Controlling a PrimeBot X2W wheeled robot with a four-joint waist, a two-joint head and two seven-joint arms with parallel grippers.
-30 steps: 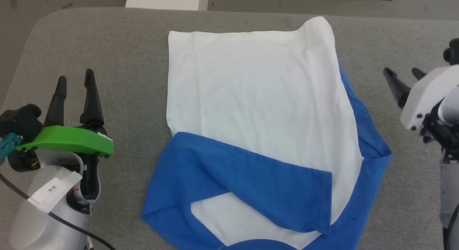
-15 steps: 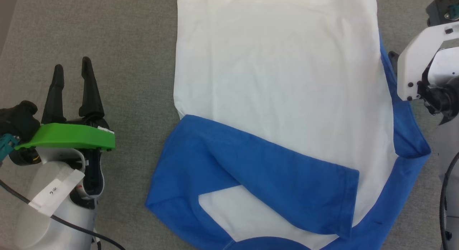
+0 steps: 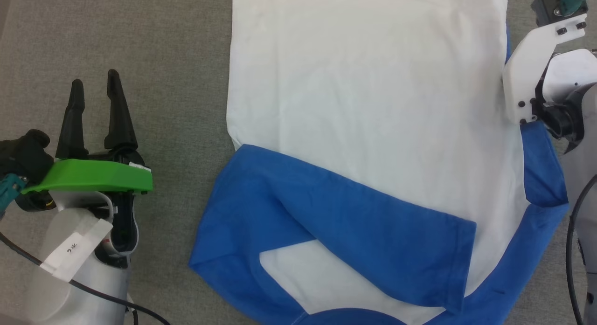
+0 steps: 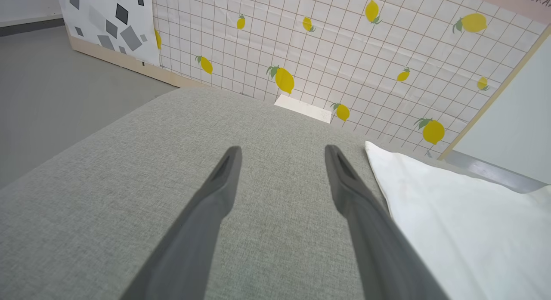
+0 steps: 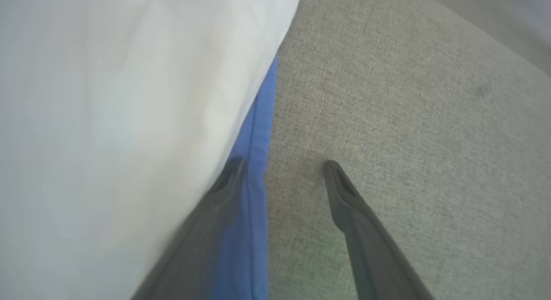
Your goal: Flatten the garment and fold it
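The garment [image 3: 364, 106] is lying flat on the grey cushion [image 3: 177, 59], right in front of the robot. Its long axis is running straight away from the robot, up the head view, with the blue collar [image 3: 347, 315] at the near end and the white body stretching off the top edge. One blue sleeve [image 3: 354, 231] is folding across the white, slanting from the left edge down toward the near right, and it is covering part of the chest. The other sleeve [image 3: 541, 176] is bunching along the right edge.

The left gripper [image 3: 95, 80] is hovering over bare cushion well to the left of the cloth, fingers spread wide and holding nothing, a green bracket [image 3: 88, 176] sitting across its wrist. Beyond it in the left wrist view, a lemon-print wall [image 4: 344, 54] and a small white block [image 4: 303, 108] are standing past the cushion's far edge.

The right gripper [image 5: 283, 164] is straddling the garment's right edge, jaws apart: one finger over the blue strip, the other over grey fabric. Whether it is touching the cloth, I cannot tell.
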